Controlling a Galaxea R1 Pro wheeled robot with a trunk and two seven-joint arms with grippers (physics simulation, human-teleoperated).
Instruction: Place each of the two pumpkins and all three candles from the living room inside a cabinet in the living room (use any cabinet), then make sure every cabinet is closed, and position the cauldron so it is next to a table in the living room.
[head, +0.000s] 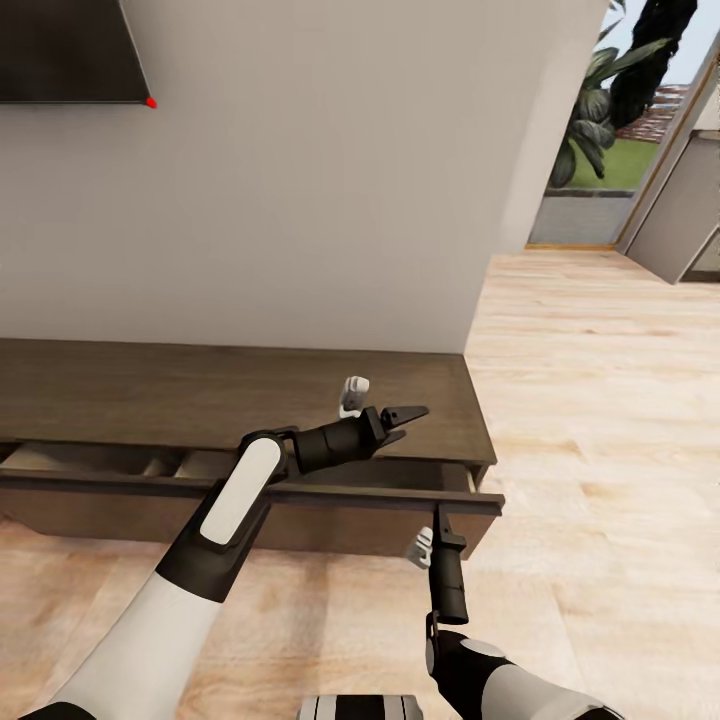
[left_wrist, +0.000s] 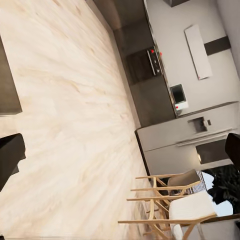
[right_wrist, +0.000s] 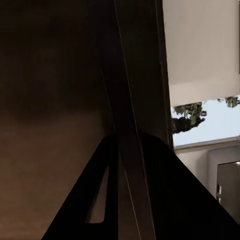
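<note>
Pale wood floor (head: 600, 400) and grey wall (head: 300, 200) frame the scene. Right gripper (head: 441, 515), at 6 o'clock, has its fingers closed astride the top edge of the drawer front (head: 300, 500) of the cabinet (head: 200, 390), which stands pulled out. Left gripper (head: 405, 415), centre, hovers parted and empty above the open drawer. No pumpkin or candle is discernible. Risk: pushing off-axis may jam the drawer or slip the grip.

Low dark-brown cabinet (head: 200, 390) against wall, drawers pulled open.
</note>
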